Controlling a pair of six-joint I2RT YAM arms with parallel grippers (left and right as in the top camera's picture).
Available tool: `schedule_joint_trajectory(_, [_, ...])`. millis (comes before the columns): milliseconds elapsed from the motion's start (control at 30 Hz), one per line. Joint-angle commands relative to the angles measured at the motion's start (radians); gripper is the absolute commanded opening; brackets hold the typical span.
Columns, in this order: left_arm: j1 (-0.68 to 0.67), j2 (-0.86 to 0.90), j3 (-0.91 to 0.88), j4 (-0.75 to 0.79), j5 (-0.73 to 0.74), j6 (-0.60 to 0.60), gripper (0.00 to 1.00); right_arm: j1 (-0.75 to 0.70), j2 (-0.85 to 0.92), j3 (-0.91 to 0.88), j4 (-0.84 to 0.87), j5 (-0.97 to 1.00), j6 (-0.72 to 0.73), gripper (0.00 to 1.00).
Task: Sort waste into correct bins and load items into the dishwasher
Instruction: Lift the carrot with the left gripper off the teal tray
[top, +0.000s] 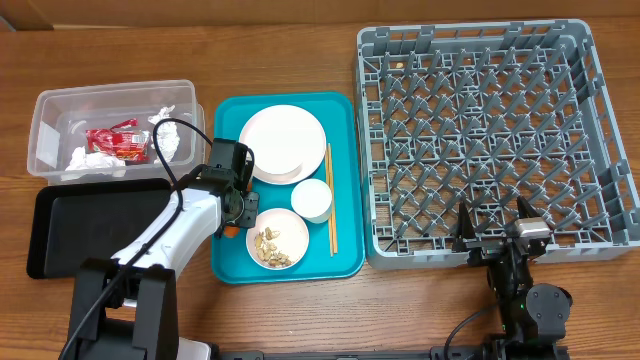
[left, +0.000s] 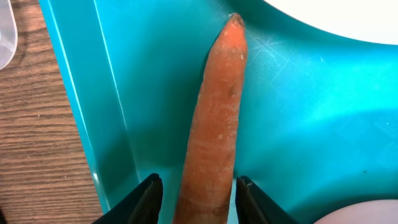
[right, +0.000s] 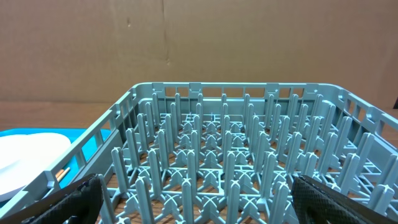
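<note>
Long, tapered orange carrot piece (left: 214, 118), rough-skinned, lies on the teal tray (left: 298, 112), tip at twelve o'clock; left hand (left: 199, 190) part-open astride it, not pinching.

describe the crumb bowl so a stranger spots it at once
Find the teal tray between the clear tub and the grey rack. At its edge nearest the robot sits a white bowl. Unlike the smaller cup and flat plate, it holds beige crumbs.

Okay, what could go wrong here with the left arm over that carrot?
The left gripper straddles only the thick end of the carrot, so the long tip could droop or slip when lifted. The tip lies close to the plate and may nudge it.
</note>
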Motion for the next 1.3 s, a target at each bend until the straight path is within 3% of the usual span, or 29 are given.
schedule_joint_trajectory(0, [0.003, 0.000, -0.011, 0.008, 0.012, 0.019, 0.41, -0.006, -0.010, -0.011, 0.005, -0.002, 0.004, 1.00])
schedule_joint_trajectory(1267, [0.002, 0.039, -0.012, 0.006, 0.013, 0.018, 0.40, -0.006, -0.010, -0.011, 0.005, -0.002, 0.004, 1.00])
